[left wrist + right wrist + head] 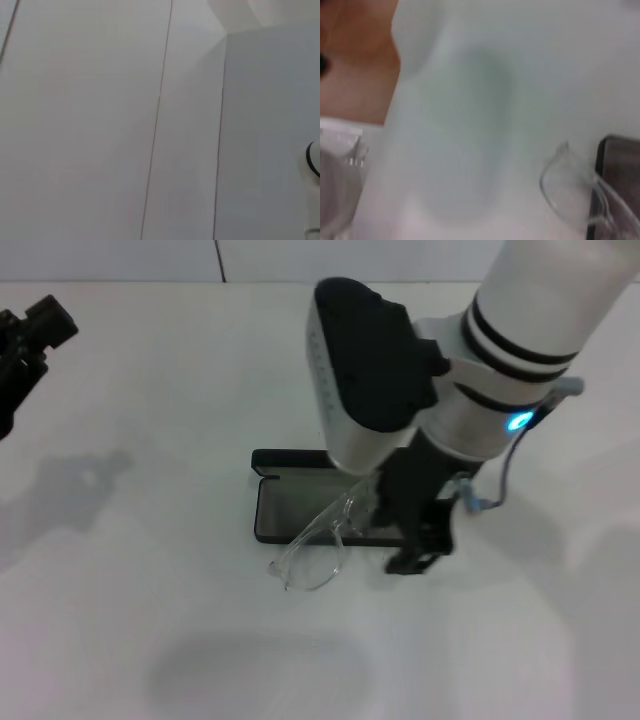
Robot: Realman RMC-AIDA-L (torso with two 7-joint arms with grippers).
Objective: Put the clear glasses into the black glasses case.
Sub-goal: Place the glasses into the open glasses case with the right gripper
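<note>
The broad white bench (150,570) has a smooth, matt surface with soft grey shadows across it; a thin dark seam runs along its far edge in the head view. Above it reaches the right arm, a thick white cylinder with black bands, a glossy black-and-white wrist housing and a small blue light. It comes down over the middle of the bench to the right pincer (400,530), a black angular part that hangs over the right end of the case. Whether its fingers are apart or closed on the glasses cannot be told, as the wrist housing hides them.

The flat black rectangular glasses case (290,502) with rounded corners lies open on the bench, its dull dark grey inside facing up and its lid edge on the far side. The clear, colourless plastic glasses (318,545) lie tilted across the near rim of the case: one end reaches up toward the right pincer above the case's inside, while one round lens hangs out over the bench in front of the case. The right wrist view shows that rounded see-through lens end (570,190) beside the case's dark corner (620,170).

The left pincer (25,340), black and knobbly, sits parked at the far left edge, well apart from the case; its state cannot be told
</note>
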